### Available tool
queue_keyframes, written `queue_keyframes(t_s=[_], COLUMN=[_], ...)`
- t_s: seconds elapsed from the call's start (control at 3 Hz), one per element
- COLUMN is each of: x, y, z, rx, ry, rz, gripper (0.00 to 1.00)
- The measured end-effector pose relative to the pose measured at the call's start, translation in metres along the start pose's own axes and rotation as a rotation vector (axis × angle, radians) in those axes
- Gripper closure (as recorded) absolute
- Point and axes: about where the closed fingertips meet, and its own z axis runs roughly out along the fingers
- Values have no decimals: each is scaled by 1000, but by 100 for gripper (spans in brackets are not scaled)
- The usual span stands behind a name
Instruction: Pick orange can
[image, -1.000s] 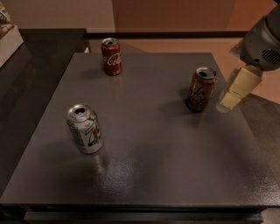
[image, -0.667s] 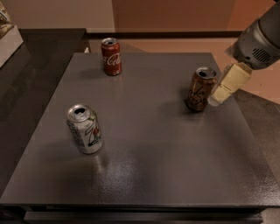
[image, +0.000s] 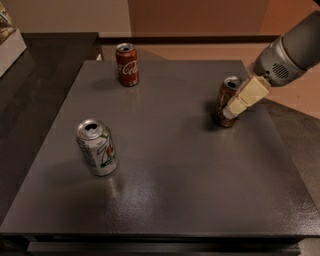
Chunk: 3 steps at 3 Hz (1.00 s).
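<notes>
The orange can (image: 223, 104) stands upright on the right side of the dark table (image: 165, 165). It has a brownish-orange body and a silver top. My gripper (image: 239, 102) reaches in from the upper right on a grey arm (image: 292, 52). Its cream-coloured end lies over the can's right side, at mid-height. I cannot tell whether it touches the can.
A red cola can (image: 127, 64) stands at the table's far edge, left of centre. A silver-white can with green and red marks (image: 97, 147) stands at the front left. A dark counter (image: 30, 75) adjoins the table on the left.
My gripper has moved left and slightly down, from beside the orange can to overlapping its right side. The cans have not moved.
</notes>
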Motion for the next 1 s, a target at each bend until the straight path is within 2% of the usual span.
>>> queue_keyframes(t_s=[0.33, 1.0], x=[0, -1], y=[-1, -3], z=[15, 23], rx=[-20, -23], ry=[-35, -79], rz=[17, 16], gripper=[0, 48])
